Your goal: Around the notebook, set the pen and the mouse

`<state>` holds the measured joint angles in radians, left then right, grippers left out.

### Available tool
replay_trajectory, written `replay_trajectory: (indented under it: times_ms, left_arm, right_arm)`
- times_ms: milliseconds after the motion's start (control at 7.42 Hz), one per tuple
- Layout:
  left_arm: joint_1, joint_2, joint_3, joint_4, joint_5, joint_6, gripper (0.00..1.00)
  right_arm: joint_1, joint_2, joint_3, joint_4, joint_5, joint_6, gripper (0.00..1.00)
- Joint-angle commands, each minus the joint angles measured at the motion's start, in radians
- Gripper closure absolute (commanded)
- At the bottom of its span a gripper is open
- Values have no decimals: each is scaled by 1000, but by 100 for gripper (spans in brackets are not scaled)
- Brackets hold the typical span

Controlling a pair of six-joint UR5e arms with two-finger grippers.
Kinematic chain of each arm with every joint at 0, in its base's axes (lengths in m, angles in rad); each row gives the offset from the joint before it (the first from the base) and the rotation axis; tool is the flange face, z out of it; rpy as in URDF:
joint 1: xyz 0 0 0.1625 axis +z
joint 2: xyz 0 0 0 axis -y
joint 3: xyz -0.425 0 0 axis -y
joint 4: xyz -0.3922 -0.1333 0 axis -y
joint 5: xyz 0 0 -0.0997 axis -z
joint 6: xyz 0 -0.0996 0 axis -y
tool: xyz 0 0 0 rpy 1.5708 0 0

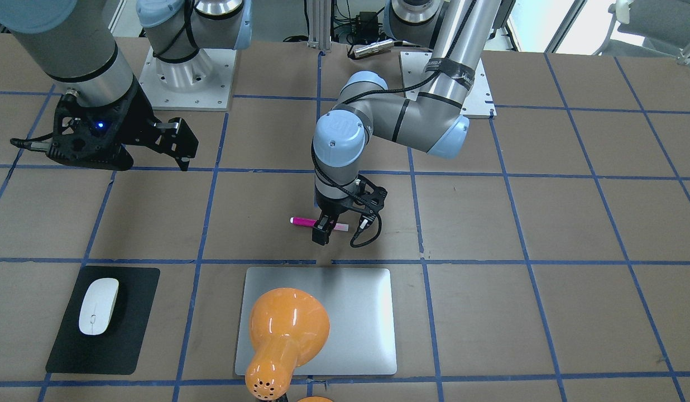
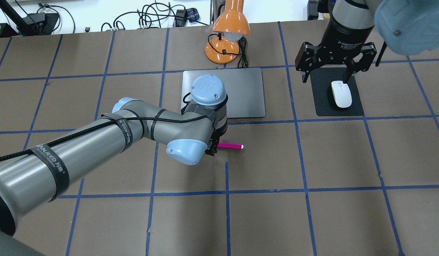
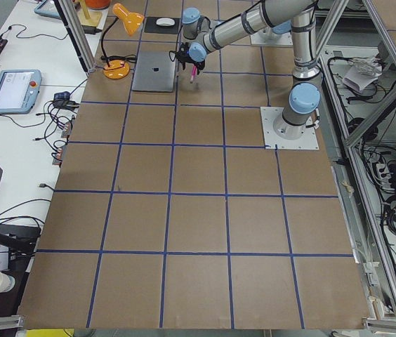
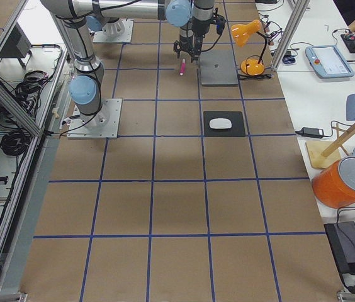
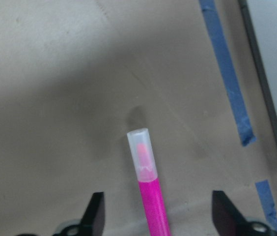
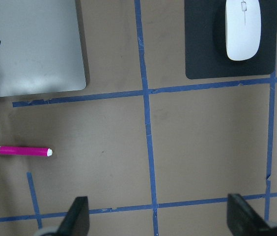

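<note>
**Front-facing view:** The left gripper (image 1: 327, 228) stands low over the pen (image 1: 303, 221). The pen lies on the brown table (image 1: 546, 223) on the robot's side of the notebook (image 1: 356, 318), near its edge but not touching it. The mouse (image 1: 98, 306) rests on a black mat (image 1: 127, 340), well off to one side of the notebook. The right gripper (image 1: 175, 142) hangs with its jaws spread and carries nothing. The hood of an orange lamp (image 1: 286, 329) covers part of the notebook.

**Overhead view:** The left wrist hides its own fingers, and only the pen's magenta barrel and pale tip show beyond it. A strap (image 2: 49, 167) on the left forearm reads "WANJEED". White lettering on the right gripper's collar begins "2F Adaptive"; the rest is too small to read.

**Side views:** The pen is a small pink stroke beside the notebook, under the left arm. The mouse shows as a white oval on its mat. The fingers are too small to judge here.

**Left wrist view:** This view settles the grip. The two fingertips (image 5: 95, 212) stand wide apart on either side of the pen, and neither touches it. The pen's translucent cap points away from the camera.

**Right wrist view:** The right fingertips (image 6: 79, 216) are spread wide with only bare table between them. An apple logo shows on the notebook lid. The mouse sits on the mat at the upper right. The pen lies at the left edge, across a blue tape line from the mat.
</note>
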<state>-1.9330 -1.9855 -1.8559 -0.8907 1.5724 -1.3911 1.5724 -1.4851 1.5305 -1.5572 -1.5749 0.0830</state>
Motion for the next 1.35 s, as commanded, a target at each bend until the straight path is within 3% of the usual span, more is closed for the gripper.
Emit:
replay_trajectory:
  times_ms: [0,270,674,1213]
  left_arm:
    - [74,48,3,-88,1,321,0]
    - [107,100,4,-91,8,688,0]
    - [227,213,35,-248,-5,1049,0]
    - [403,279,269,-620,0,1408,0]
  right_arm:
    - [0,0,0,-1,0,-6,0]
    - [0,0,0,-1,1,-5,0]
    - [0,0,0,0,3,-5,0]
    - [0,2,0,0,4,0,0]
